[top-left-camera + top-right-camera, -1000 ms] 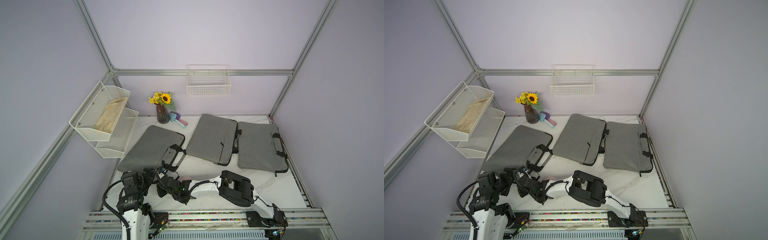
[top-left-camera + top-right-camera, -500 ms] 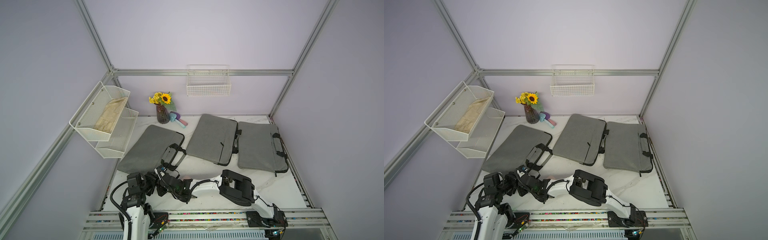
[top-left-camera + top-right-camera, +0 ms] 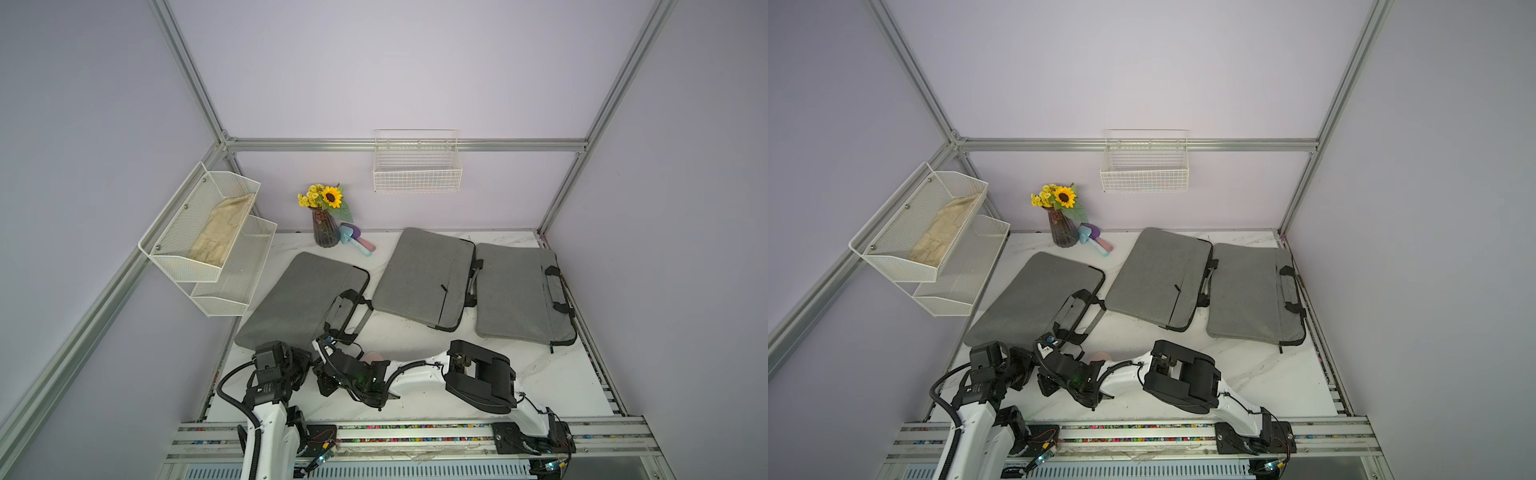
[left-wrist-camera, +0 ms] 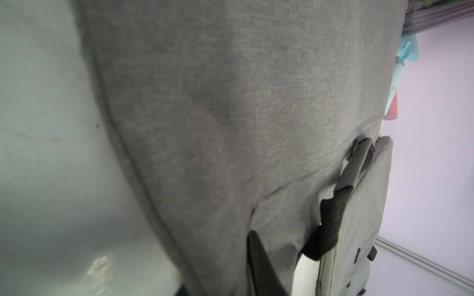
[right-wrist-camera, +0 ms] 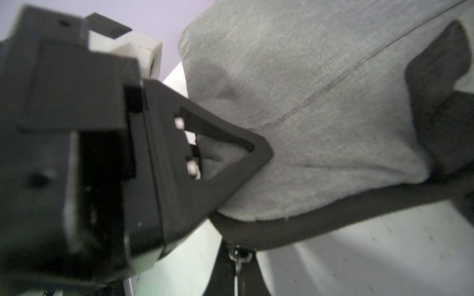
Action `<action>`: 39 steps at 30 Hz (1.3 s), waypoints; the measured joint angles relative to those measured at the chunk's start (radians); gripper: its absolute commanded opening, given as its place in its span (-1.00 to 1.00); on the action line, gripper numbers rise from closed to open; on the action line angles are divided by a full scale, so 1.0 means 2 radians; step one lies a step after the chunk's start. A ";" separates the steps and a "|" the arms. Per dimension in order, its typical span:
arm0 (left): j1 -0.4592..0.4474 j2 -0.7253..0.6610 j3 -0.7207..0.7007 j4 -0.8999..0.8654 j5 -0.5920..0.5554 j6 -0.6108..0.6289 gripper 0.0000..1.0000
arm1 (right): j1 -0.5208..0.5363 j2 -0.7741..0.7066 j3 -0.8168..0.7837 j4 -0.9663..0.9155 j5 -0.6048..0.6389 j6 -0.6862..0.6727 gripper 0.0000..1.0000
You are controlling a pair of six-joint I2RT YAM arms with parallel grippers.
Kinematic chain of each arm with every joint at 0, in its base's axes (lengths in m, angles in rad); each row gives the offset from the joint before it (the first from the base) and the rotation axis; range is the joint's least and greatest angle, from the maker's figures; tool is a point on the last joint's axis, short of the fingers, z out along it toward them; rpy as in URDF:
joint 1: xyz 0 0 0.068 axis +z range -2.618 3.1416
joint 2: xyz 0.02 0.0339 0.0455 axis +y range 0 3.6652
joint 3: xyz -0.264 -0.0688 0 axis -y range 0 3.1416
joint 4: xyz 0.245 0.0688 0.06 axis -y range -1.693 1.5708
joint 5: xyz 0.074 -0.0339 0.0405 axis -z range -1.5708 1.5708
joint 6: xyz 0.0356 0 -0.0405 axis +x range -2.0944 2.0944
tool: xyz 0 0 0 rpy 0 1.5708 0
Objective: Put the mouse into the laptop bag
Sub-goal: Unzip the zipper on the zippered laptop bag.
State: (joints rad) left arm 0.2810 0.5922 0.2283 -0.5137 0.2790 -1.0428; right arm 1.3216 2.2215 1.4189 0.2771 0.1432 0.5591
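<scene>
The pink mouse [image 3: 372,356] lies on the white table just right of both wrists, partly hidden by the right arm in both top views. The nearest grey laptop bag [image 3: 305,299] lies at front left. My left gripper [image 4: 223,276] has its jaws closed on that bag's near corner, and the grey fabric fills the left wrist view. One of its black fingers [image 5: 225,153] presses on the fabric in the right wrist view. My right gripper [image 5: 238,271] is shut on the bag's metal zipper pull [image 5: 238,253] at the black zip edge.
Two more grey bags [image 3: 428,278] [image 3: 521,293] lie behind and to the right. A vase of sunflowers [image 3: 325,220] and pastel toy shovels [image 3: 357,241] stand at the back. A white mesh shelf [image 3: 208,237] hangs on the left wall and a wire basket [image 3: 417,166] on the back wall.
The left gripper's jaws have gone from wide open to closed on the bag's corner, and the left wrist has edged towards the bag. The right arm has not moved.
</scene>
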 measured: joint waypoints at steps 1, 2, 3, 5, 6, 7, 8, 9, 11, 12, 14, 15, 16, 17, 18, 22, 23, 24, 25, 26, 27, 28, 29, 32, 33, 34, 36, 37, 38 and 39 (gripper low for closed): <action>0.000 0.001 0.000 0.001 0.000 0.001 -0.94 | 0.000 0.000 0.000 0.000 0.001 0.000 -1.00; 0.000 0.001 0.000 0.002 0.000 0.002 -1.00 | 0.001 0.000 0.000 -0.001 0.004 0.000 -1.00; 0.000 0.001 0.001 0.002 0.000 0.002 -1.00 | 0.001 0.000 0.000 -0.001 0.006 0.000 -1.00; 0.000 0.001 0.001 0.002 0.000 0.004 -1.00 | 0.002 0.000 0.000 -0.001 0.012 0.000 -1.00; 0.000 0.001 0.001 0.002 0.000 0.004 -1.00 | 0.002 0.000 0.000 -0.002 0.015 0.000 -1.00; 0.000 0.000 0.001 0.001 0.000 0.004 -1.00 | 0.002 0.000 0.000 -0.002 0.017 0.000 -1.00; 0.000 -0.003 0.001 0.000 0.000 0.004 -1.00 | 0.002 0.000 0.000 -0.004 0.020 0.000 -1.00; 0.000 -0.007 0.001 -0.002 0.000 0.004 -1.00 | 0.002 0.000 0.002 -0.006 0.024 0.000 -1.00; 0.000 -0.016 0.001 -0.007 0.000 0.005 -1.00 | -0.001 0.000 0.010 -0.017 0.027 0.001 -1.00; 0.000 -0.023 0.001 -0.012 0.000 0.006 -1.00 | -0.002 0.000 0.015 -0.025 0.027 0.002 -1.00; 0.000 -0.036 0.001 -0.019 -0.001 0.007 -1.00 | -0.006 0.001 0.025 -0.037 0.026 0.004 -1.00; 0.000 -0.043 0.001 -0.023 -0.002 0.007 -1.00 | -0.009 0.001 0.028 -0.043 0.023 0.006 -1.00; 0.000 -0.049 0.001 -0.026 -0.003 0.007 -1.00 | -0.012 0.001 0.030 -0.046 0.021 0.008 -1.00; 0.000 -0.056 0.001 -0.030 -0.006 0.007 -1.00 | -0.016 0.001 0.031 -0.049 0.017 0.010 -1.00; 0.000 -0.063 0.001 -0.034 -0.007 0.008 -1.00 | -0.019 0.001 0.031 -0.051 0.015 0.011 -1.00; 0.000 -0.084 0.001 -0.051 -0.010 0.009 -1.00 | -0.038 0.001 0.031 -0.060 0.006 0.019 -1.00; 0.000 -0.088 0.001 -0.053 -0.009 0.009 -1.00 | -0.044 0.001 0.031 -0.063 0.002 0.019 -1.00; 0.000 -0.091 0.001 -0.055 -0.009 0.009 -1.00 | -0.048 0.001 0.031 -0.066 0.003 0.019 -1.00; 0.000 -0.094 0.002 -0.059 -0.009 0.009 -1.00 | -0.051 0.001 0.031 -0.069 0.003 0.019 -1.00; 0.000 -0.098 0.004 -0.065 -0.009 0.009 -1.00 | -0.054 0.001 0.031 -0.074 0.003 0.019 -1.00; 0.000 -0.102 0.007 -0.073 -0.009 0.009 -1.00 | -0.058 0.001 0.031 -0.079 0.005 0.019 -1.00; 0.000 -0.105 0.012 -0.082 -0.010 0.009 -1.00 | -0.060 0.001 0.031 -0.082 0.008 0.019 -1.00; 0.000 -0.110 0.018 -0.095 -0.012 0.009 -1.00 | -0.064 0.001 0.033 -0.088 0.011 0.019 -1.00; 0.000 -0.129 0.040 -0.134 -0.023 0.010 -1.00 | -0.078 0.004 0.047 -0.104 0.018 0.018 -1.00; 0.000 -0.138 0.048 -0.146 -0.028 0.010 -1.00 | -0.082 0.008 0.058 -0.113 0.023 0.017 -1.00; 0.000 -0.147 0.054 -0.156 -0.034 0.010 -1.00 | -0.085 0.011 0.067 -0.117 0.024 0.015 -1.00; 0.000 -0.168 0.065 -0.173 -0.043 0.010 -1.00 | -0.087 0.017 0.083 -0.124 0.028 0.011 -1.00; 0.000 -0.175 0.069 -0.180 -0.046 0.010 -1.00 | -0.087 0.019 0.088 -0.125 0.030 0.011 -1.00; 0.000 -0.180 0.072 -0.188 -0.048 0.009 -1.00 | -0.087 0.020 0.093 -0.126 0.033 0.010 -1.00; 0.000 -0.181 0.074 -0.193 -0.049 0.007 -1.00 | -0.088 0.020 0.095 -0.126 0.035 0.010 -1.00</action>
State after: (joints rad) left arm 0.2810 0.2295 0.3767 -0.9005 0.1818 -1.0279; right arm 1.1454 2.2612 1.6089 0.0250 0.2131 0.5781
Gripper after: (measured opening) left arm 0.073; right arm 0.054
